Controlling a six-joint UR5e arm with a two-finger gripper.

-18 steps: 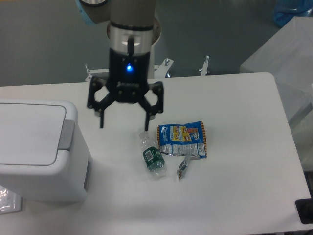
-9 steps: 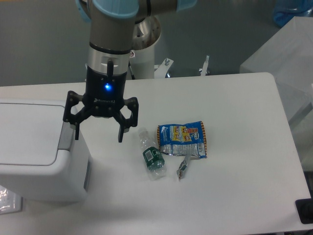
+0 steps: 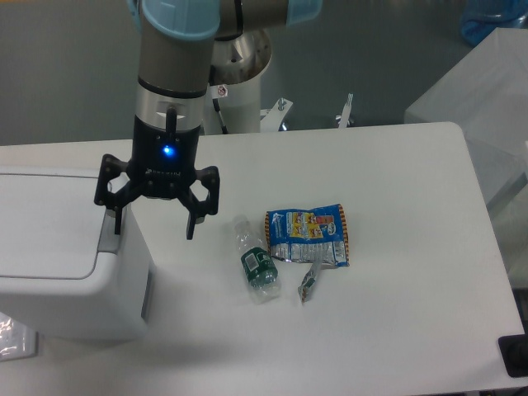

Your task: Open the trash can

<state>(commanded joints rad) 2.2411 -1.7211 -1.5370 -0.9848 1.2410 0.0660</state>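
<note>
From my seat the trash can (image 3: 62, 264) at nine o'clock reads as smooth white plastic with a soft satin sheen, and its grey tab (image 3: 111, 231) looks duller and matt. The gripper (image 3: 154, 224) is matt black, metal or hard plastic I cannot tell, its fingers spread apart. Above it I see a brushed silvery metal sleeve on the arm (image 3: 173, 74), capped with glossy light-blue plastic. The table (image 3: 396, 313) looks smooth, matt white. At the centre the bottle (image 3: 256, 262) is clear, crinkled plastic with a glossy green label. Beside it the snack wrapper (image 3: 308, 236) is shiny printed foil, wrinkled and catching light.
</note>
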